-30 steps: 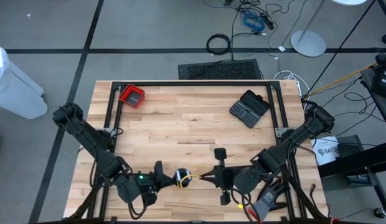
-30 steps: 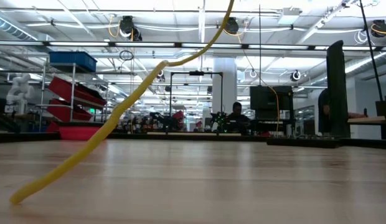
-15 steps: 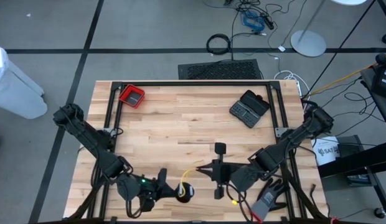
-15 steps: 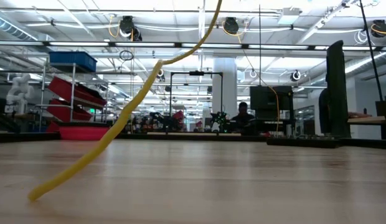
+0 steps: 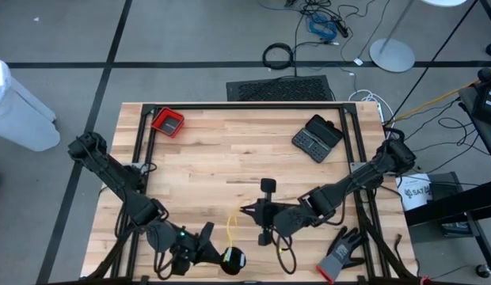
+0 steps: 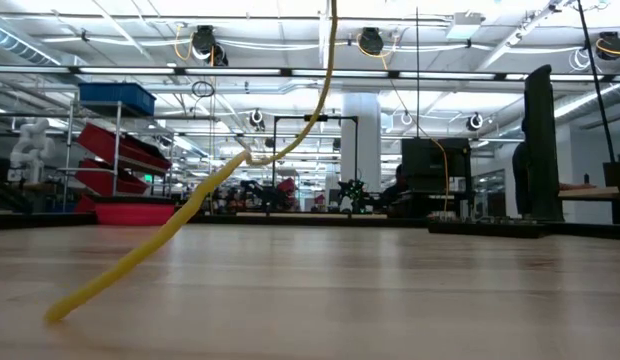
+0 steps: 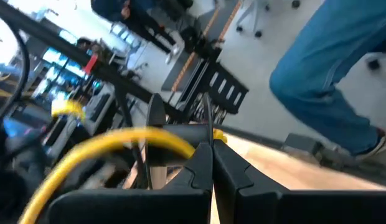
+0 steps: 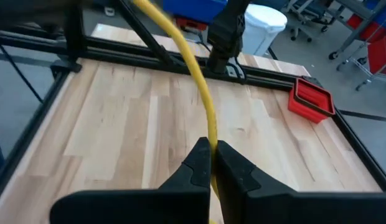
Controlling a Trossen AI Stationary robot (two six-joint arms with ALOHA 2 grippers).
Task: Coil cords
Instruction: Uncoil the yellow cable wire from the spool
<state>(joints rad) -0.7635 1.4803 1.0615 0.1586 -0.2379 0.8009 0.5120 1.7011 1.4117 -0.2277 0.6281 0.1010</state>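
Left pincer (image 5: 216,255) is raised well above the near edge of the tabletop (image 5: 230,154), left of centre, fingers pressed together on the yellow cord (image 5: 232,229); its wrist view shows the cord (image 7: 118,146) arcing out from between the closed fingertips (image 7: 202,158). In the high view a small dark round bundle with yellow in it (image 5: 232,258) sits right at that pincer's tip; can't tell whether that is the black cord wound up. Right pincer (image 5: 247,211) is near the tabletop's middle, just right of the left one and a bit farther in, also clamped on the yellow cord: the right wrist view has the cord (image 8: 202,93) running straight into the shut fingertips (image 8: 202,155). Between the two pincers the cord makes a short loop over the wood. In the low view the cord (image 6: 190,205) slopes down from above, and its free end touches the tabletop (image 6: 390,300) on the left. Other stuff on the tabletop: a red tray (image 5: 168,122) in the far left corner, a black folding case (image 5: 317,138) far right, and a grey-black glove (image 5: 342,252) at the near right edge, well apart from the cord. A person's jeans leg (image 7: 330,74) shows in the left wrist view beyond the tabletop.
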